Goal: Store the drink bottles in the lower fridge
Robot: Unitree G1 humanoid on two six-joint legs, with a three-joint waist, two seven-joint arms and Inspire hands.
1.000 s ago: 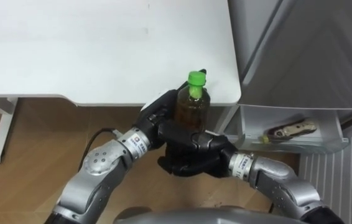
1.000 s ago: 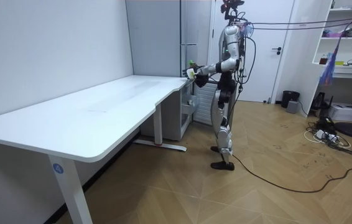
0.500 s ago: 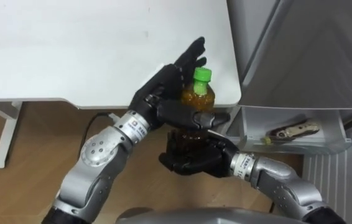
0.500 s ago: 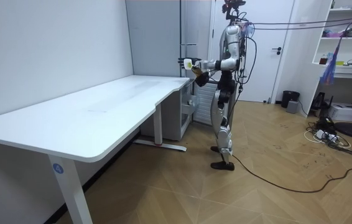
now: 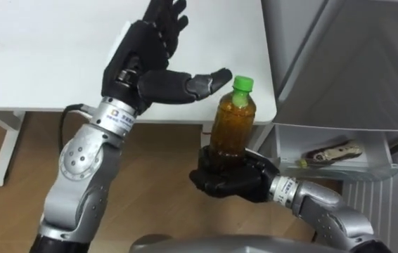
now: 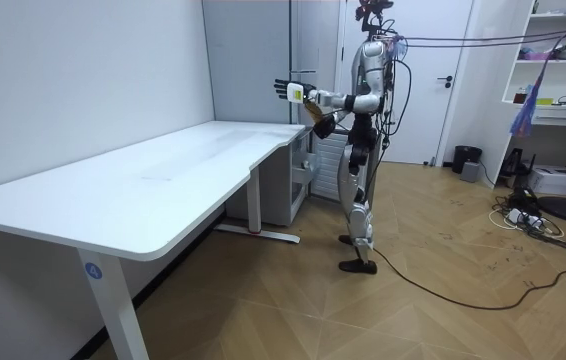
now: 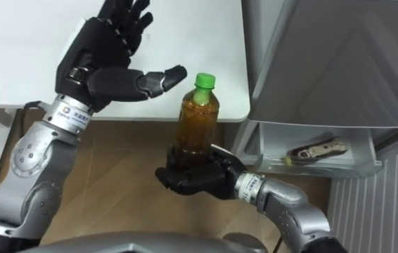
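Bottle (image 5: pixel 231 123), amber drink, green cap: upright, right hand (image 5: pixel 230 179) fingers wrapped round its base. Left hand (image 5: pixel 146 60): held up beside it, fingers spread, empty.

— What's different from a second ago?

— The left hand (image 5: pixel 146 67) has let go of the bottle (image 5: pixel 230 126). Its fingers (image 5: pixel 167 14) were wrapped round the side; now they are straight, spread, lifted up and away.

— Nothing touching?

— No. The thumb tip is just short of the green cap (image 5: pixel 242 84).

— And the bottle?

— Slightly higher, more of it bare above the fingers of the right hand (image 5: pixel 227 179), which alone grips its base now.
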